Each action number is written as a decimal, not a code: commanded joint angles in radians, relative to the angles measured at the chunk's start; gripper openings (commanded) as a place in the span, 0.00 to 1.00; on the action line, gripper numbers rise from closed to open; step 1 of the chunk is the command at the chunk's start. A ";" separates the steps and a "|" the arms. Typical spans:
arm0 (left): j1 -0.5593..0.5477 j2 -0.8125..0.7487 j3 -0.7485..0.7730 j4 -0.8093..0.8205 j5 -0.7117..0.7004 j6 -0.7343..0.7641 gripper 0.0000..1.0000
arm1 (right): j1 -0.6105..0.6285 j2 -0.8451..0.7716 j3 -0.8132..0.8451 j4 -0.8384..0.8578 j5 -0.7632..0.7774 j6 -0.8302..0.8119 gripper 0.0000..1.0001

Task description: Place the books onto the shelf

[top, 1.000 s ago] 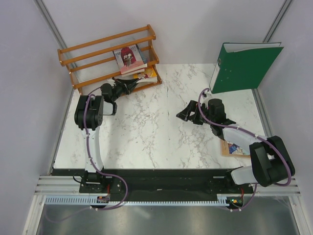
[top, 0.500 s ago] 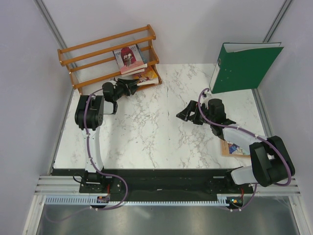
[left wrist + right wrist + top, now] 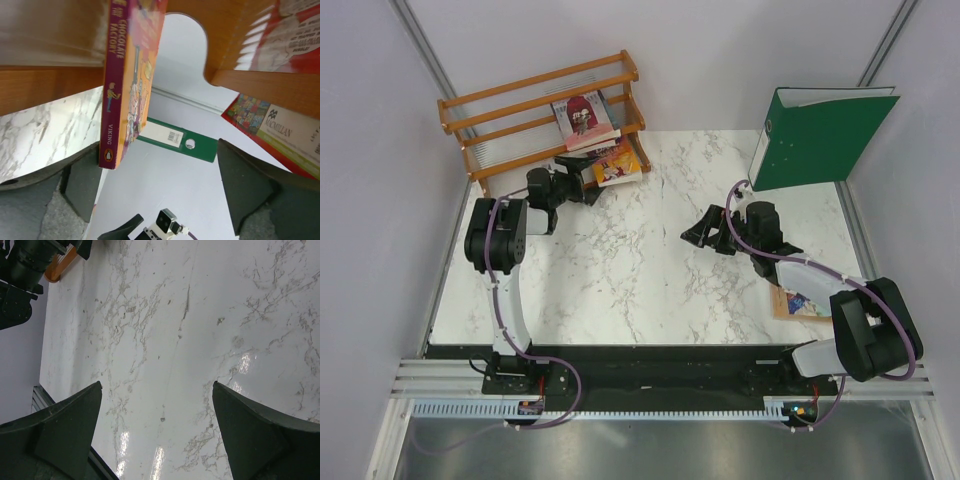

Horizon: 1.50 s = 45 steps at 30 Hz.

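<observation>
Left gripper (image 3: 590, 180) at shelf (image 3: 540, 82), spread wide.
Yellow-purple book (image 3: 127, 75) sits between its fingers (image 3: 82, 182), just beside one, not clamped; right gripper (image 3: 156, 385) wide over table (image 3: 200, 315).

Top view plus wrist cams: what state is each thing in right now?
left gripper: open, end of the yellow-purple book between its jaws
right gripper: open, empty, over the table
yellow-purple book: on the lowest tier of the shelf
pink book: resting on a higher tier
book by right arm: flat on table, partly hidden
green binder: closed, standing
</observation>
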 commanded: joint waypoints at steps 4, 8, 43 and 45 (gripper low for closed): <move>-0.004 -0.124 0.005 -0.273 0.027 0.013 1.00 | -0.004 -0.025 0.019 0.014 -0.010 -0.009 0.98; -0.004 -0.149 0.008 -0.387 0.031 0.042 1.00 | -0.004 -0.026 0.021 0.012 -0.011 -0.007 0.98; -0.744 -0.609 -0.173 -1.013 -0.298 0.972 0.98 | -0.185 -0.403 0.108 -0.803 0.704 0.180 0.98; -0.786 -0.519 -0.116 -1.030 -0.275 0.986 0.97 | -0.216 -0.430 0.133 -0.970 0.832 0.209 0.98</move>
